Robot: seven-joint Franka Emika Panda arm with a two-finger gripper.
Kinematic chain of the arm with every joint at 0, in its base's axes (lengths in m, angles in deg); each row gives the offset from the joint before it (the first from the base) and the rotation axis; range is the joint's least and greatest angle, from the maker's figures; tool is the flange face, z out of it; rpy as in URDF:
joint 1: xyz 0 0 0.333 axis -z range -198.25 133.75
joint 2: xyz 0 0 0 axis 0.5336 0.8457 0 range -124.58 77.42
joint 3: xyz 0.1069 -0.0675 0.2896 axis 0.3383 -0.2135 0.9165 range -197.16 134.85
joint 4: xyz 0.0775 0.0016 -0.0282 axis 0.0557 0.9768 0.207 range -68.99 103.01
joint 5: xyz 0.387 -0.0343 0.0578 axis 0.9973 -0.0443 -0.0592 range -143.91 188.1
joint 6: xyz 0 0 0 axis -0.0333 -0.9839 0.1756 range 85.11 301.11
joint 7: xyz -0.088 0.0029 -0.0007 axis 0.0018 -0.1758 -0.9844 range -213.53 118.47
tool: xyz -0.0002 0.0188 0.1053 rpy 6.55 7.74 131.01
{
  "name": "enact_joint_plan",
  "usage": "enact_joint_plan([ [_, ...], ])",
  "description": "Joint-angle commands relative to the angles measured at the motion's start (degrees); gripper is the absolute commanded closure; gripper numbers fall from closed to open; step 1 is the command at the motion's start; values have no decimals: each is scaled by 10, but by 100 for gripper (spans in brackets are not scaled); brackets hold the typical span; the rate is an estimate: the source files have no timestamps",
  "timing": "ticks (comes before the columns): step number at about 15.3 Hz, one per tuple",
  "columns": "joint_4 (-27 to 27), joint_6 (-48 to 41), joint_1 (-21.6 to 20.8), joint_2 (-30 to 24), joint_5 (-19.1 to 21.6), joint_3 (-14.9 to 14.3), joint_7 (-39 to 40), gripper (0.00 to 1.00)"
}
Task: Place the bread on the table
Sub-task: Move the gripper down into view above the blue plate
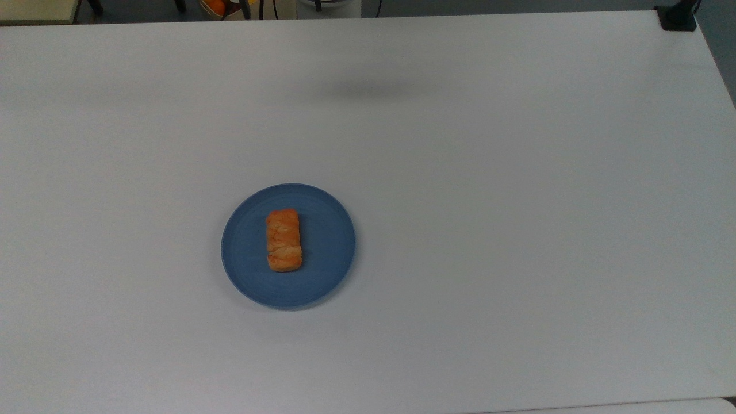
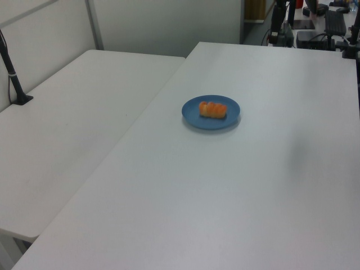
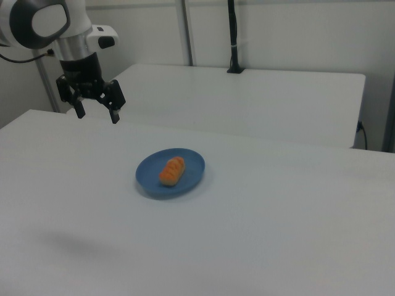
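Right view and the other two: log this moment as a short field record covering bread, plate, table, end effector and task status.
bread: orange-golden loaf, lying on the plate
plate: round, blue, resting on the table
table: plain white top, bare around the plate
end effector: open, raised in the air toward the right view's left of the plate, holding nothing
task status: bread not yet picked up or moved to the table

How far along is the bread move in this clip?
Nothing looks done yet: the bread lies on the blue plate, not on the table. Nothing is in hand: the gripper hangs open and empty above the table, off to the right view's left of the plate. Reaching, grasping, lifting and placing all remain.
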Motion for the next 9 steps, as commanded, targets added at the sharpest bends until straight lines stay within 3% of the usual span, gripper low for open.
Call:
enact_joint_plan([
  [1, 8, -2, 0, -11, -4, -4, 9, 0],
  [9, 12, 0, -3, -5, -1, -4, 11, 0],
])
